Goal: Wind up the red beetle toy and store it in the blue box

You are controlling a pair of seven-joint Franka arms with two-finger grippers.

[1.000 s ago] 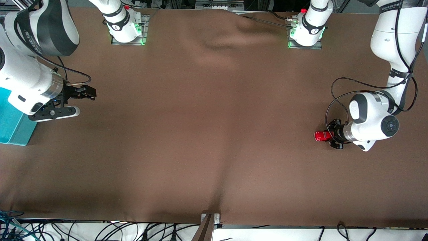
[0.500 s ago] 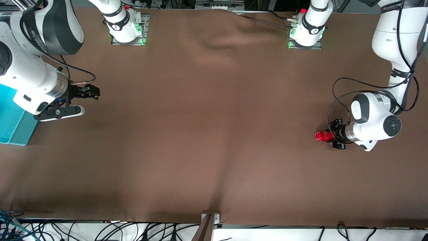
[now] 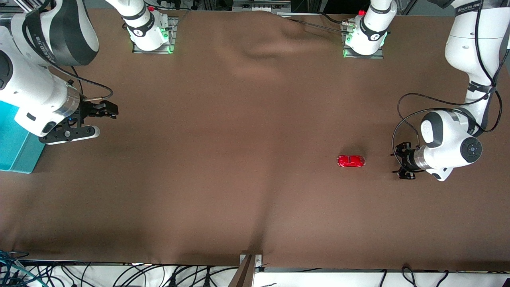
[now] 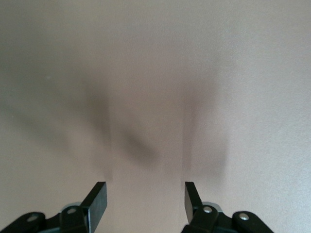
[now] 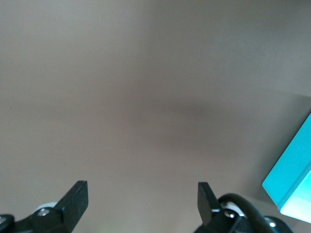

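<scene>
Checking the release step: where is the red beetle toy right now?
In the front view the red beetle toy sits free on the brown table, toward the left arm's end, beside the open left gripper but not touching it.

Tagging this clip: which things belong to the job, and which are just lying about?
Job:
- red toy car, loose on the cloth
- blue box, at the right arm's end
- left hand, open, empty
- right hand, open, waiting

Lying about:
- brown cloth
- cables
</scene>
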